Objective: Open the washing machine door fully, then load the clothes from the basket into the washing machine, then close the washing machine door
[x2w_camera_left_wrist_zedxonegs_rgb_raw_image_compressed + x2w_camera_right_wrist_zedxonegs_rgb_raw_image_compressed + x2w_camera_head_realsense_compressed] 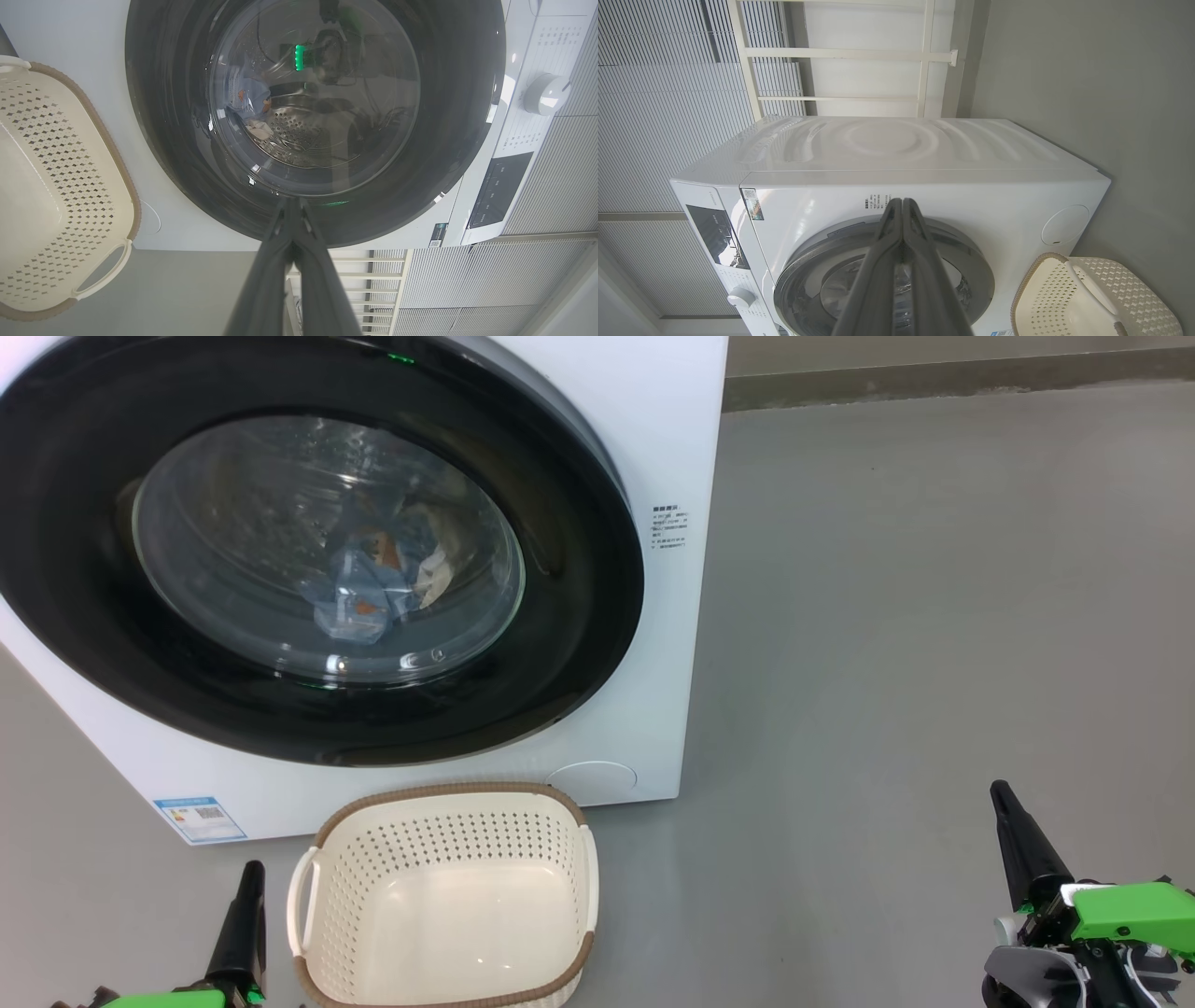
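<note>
The washing machine point(667, 728) point(901, 154) stands with its black-rimmed door point(569, 616) point(448, 140) point(971, 275) flat against the front. Behind the glass porthole lie the light blue clothes point(359, 593) point(245, 95) with some white cloth. In front of the machine sits the cream basket point(448, 896) point(51, 196) point(1092, 298) on the floor, with nothing inside it. My left gripper point(250, 887) point(293, 203) is shut and low at the basket's left. Far right of the basket hangs my right gripper point(1004, 803) point(901, 204), shut, holding nothing.
Grey floor point(934, 616) stretches wide to the machine's right. A control panel with a round knob point(544, 93) tops the machine. White ribbed wall panels point(668, 116) and a white frame point(840, 53) stand behind it.
</note>
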You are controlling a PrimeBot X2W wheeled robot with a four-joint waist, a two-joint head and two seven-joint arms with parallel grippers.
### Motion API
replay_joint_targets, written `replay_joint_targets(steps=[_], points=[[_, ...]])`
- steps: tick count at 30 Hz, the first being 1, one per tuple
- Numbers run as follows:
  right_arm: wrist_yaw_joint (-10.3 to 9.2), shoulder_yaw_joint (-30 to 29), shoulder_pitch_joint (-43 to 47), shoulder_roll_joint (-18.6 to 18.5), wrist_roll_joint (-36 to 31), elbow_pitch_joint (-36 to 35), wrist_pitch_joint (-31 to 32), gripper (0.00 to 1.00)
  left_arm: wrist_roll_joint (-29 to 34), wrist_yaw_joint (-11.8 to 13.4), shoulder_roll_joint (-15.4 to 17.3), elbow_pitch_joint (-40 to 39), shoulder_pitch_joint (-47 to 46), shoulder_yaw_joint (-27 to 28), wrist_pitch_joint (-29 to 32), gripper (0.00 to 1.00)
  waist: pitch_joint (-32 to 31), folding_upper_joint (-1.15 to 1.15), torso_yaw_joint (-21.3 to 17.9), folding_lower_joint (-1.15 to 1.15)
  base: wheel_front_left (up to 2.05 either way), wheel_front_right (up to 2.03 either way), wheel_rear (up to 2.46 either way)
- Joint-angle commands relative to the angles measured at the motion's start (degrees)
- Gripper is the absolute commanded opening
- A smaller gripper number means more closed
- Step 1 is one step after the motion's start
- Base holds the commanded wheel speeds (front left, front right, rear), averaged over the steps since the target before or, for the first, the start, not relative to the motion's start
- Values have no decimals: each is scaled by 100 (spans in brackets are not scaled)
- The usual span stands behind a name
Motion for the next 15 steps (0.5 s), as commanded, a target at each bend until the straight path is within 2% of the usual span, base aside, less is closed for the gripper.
replay_joint_targets(steps=[1, 15], points=[[10, 102, -190, -45, -1, -171, 37, 0, -46, 3, 53, -177, -243, 175, 36, 0, 0, 0, 0, 0, 0, 0, 0], [10, 99, -190, -44, -3, -171, 39, 0, -46, 3, 53, -177, -243, 175, 36, 0, 0, 0, 0, 0, 0, 0, 0]])
